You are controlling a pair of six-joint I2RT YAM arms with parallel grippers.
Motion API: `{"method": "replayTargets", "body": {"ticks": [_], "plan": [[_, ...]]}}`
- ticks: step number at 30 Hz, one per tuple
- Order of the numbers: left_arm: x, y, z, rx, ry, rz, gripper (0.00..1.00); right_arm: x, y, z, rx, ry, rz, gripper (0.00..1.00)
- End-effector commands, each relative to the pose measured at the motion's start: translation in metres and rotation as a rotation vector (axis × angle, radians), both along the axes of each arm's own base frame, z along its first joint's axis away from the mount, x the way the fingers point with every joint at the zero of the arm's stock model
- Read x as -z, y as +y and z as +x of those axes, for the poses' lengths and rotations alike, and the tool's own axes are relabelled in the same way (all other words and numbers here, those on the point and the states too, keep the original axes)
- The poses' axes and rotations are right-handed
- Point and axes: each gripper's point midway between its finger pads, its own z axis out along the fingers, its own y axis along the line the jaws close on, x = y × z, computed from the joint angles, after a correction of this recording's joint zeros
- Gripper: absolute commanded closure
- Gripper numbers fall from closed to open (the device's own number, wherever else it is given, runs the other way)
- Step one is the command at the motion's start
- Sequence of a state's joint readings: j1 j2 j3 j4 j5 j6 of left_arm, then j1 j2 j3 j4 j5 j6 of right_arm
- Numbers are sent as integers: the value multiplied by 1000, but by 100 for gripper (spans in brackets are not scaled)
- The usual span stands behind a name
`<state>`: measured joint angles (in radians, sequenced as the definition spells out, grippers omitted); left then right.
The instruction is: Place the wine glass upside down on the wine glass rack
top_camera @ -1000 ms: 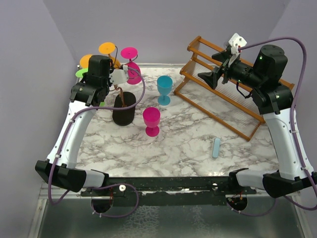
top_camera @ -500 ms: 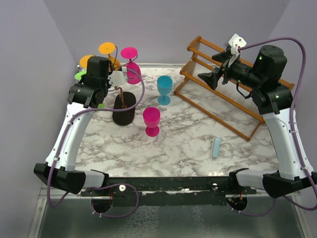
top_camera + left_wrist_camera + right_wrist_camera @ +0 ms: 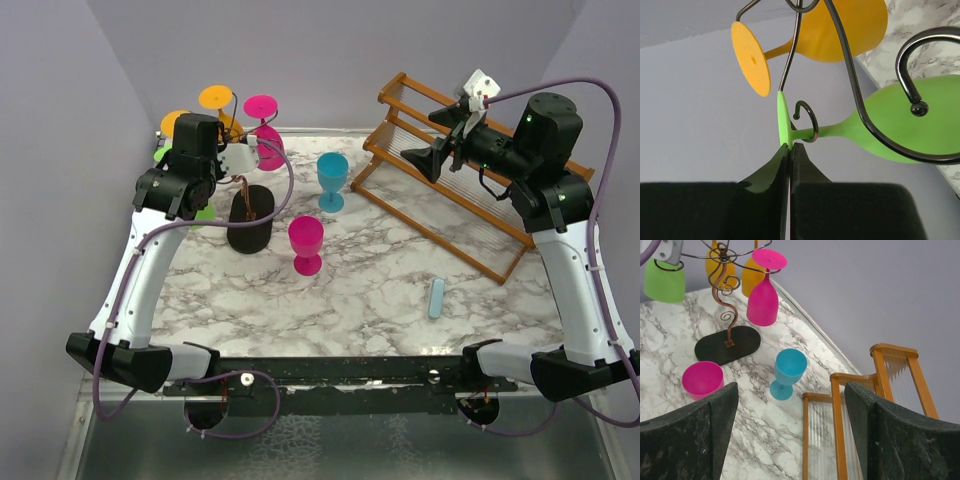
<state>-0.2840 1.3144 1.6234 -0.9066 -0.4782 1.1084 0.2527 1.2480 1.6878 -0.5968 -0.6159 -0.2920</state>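
My left gripper (image 3: 790, 146) is shut on the edge of the round foot of a green wine glass (image 3: 905, 125). The glass hangs bowl-down, its stem inside a curled hook of the wine glass rack (image 3: 850, 85), a thin dark wire tree on a black oval base (image 3: 250, 232). In the top view the left arm covers most of this glass. The rack also shows in the right wrist view (image 3: 727, 345), with the green glass (image 3: 663, 281) at its left. My right gripper (image 3: 425, 160) is open and empty, high above the table's right side.
Two orange glasses (image 3: 215, 97) and a pink glass (image 3: 265, 145) hang on the rack. A pink glass (image 3: 305, 240) and a blue glass (image 3: 332, 178) stand upright on the marble. A brown wooden slatted rack (image 3: 470, 215) is at the back right. A small light-blue bar (image 3: 436, 297) lies front right.
The left arm has shifted slightly to the left at the wire rack, still holding the green glass. The right arm has barely moved.
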Motion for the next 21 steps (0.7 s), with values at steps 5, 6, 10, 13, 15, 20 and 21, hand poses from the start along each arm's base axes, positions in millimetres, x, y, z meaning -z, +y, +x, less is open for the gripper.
{"method": "replayTargets", "body": {"ticks": [5,6,10,13,15,20,21], "plan": [[-14,-11,-12,49,-26,-66,100,-13,-2,-8,-15,-42,26,13],[-12,-12,-12,56,-19,-70,100,-12,-2,-7,-14,-40,27,13],[-5,-15,-13,66,3,-71,99,-13,-3,-8,-13,-41,27,13],[0,-15,-13,67,15,-65,99,-11,-3,-8,-14,-39,27,13],[2,-16,-13,70,20,-67,99,-11,-3,-8,-12,-38,27,13],[4,-18,-13,75,24,-77,94,-12,-5,-9,-9,-41,27,13],[4,-18,-13,76,24,-82,93,-12,-4,-9,-11,-41,27,13]]}}
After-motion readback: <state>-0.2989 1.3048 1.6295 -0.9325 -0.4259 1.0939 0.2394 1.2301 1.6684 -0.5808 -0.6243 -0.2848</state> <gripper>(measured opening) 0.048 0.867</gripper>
